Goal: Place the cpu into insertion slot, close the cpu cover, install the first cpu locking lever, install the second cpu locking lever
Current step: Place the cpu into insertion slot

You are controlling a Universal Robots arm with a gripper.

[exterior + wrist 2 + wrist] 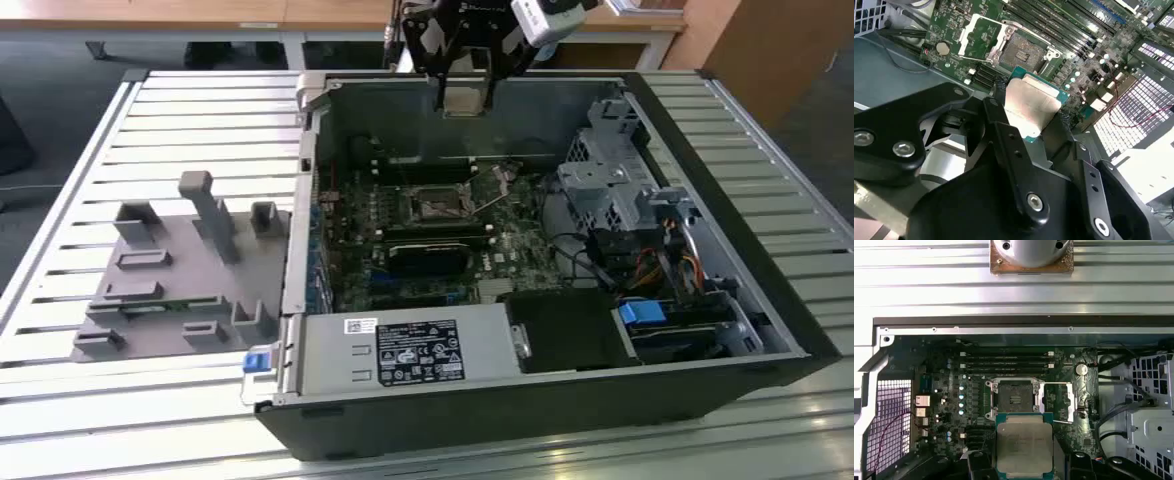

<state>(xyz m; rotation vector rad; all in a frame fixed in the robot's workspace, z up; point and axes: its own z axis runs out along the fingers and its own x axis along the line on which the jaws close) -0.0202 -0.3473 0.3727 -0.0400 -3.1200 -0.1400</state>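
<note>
**K:** Status, big to small?

**M:** Slatted metal table. An open computer case lies on its side on it. A grey fixture block sits just beside the case, on the exterior view's left.

**K:** Inside?

**M:** The green motherboard lies flat on the case floor. The drive cage and cables are on the exterior view's right.

**K:** Arm?

**M:** The gripper hangs over the inside of the case, above board level. Its fingers are spread wide on the cpu, pinching it by two opposite edges. The metal face shows in both wrist views, with a green rim around it.

**K:** Socket state?

**M:** The cpu cover is swung open and lies on the board right next to the insertion slot, hinged at one edge. The slot is bare, with its dark contact field exposed inside the silvery rim.

**K:** Cpu relative to the slot?

**M:** Held in the air, well apart from the slot, touching only the fingers. Its face is roughly parallel to the board.
</note>
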